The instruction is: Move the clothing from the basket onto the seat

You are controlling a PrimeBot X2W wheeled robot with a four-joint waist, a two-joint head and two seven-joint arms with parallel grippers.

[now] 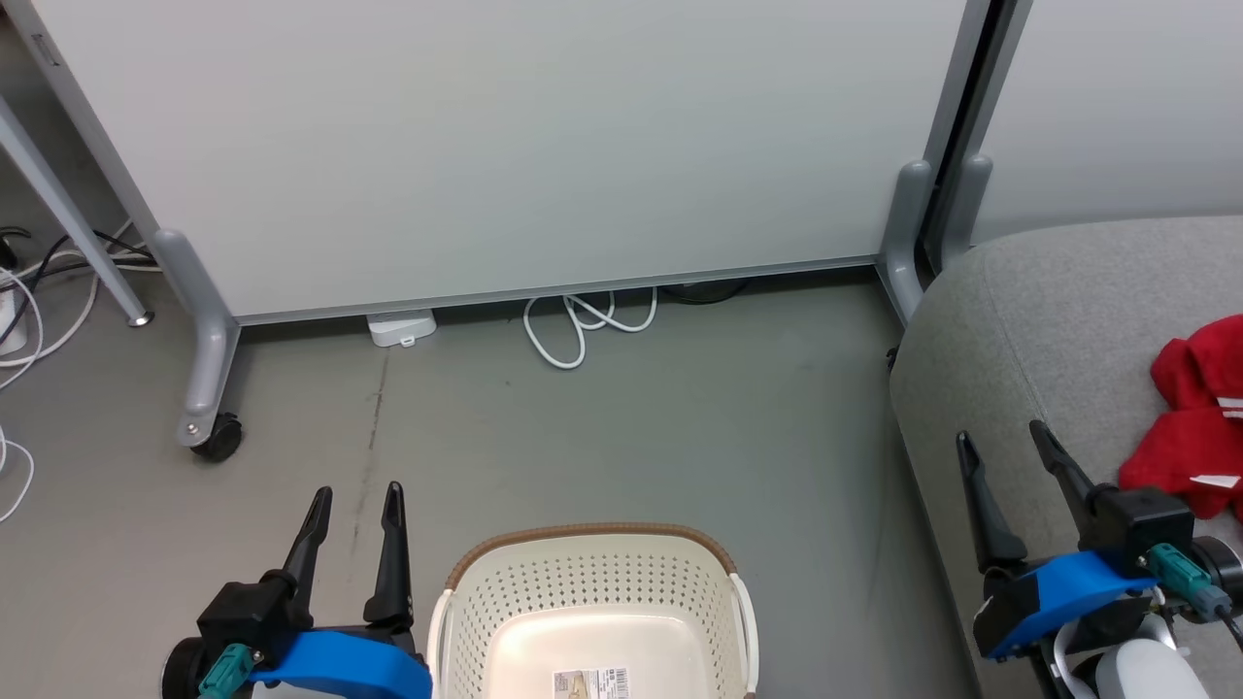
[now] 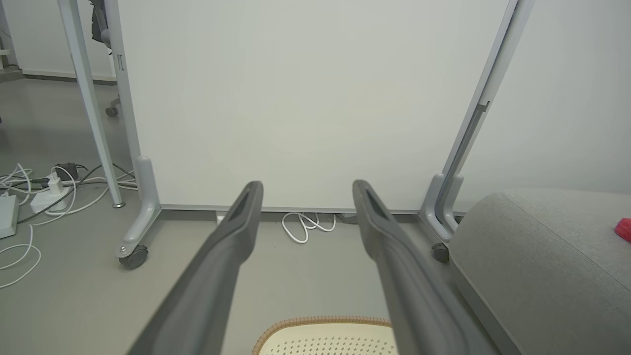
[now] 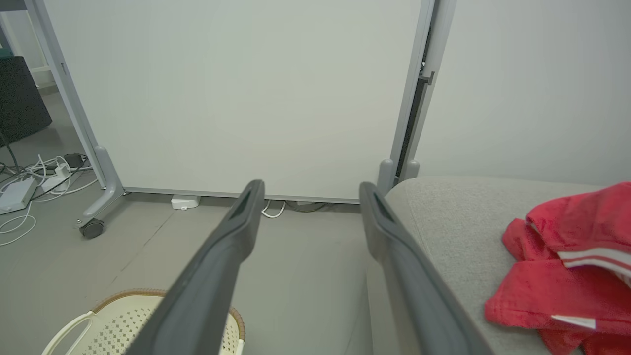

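Two dark two-finger grippers are in view, the left gripper (image 1: 356,495) and the right gripper (image 1: 1002,435). Each has its fingers spread well apart with nothing between them. The soft bright-red fabric clothing with white stripes (image 1: 1194,408) lies heaped on the large grey fabric-upholstered seat (image 1: 1049,311), on the right gripper's outer, right-hand side. It is just beside that gripper's wrist and clear of the fingers. The heap's longer run appears roughly parallel with those fingers, though its far right part is cut off by the frame edge. The oval cream-white perforated plastic basket with a brown woven-look rim (image 1: 592,532) stands on the floor between the two grippers, just beside the left gripper's inner side and well apart from the right one. The visible part of its bottom carries a paper label and no red fabric; its near end is out of frame. Judgement: the right arm is much nearer the clothing and the left arm is nearer the basket. The transfer is not complete, as the clothing still lies on the seat.
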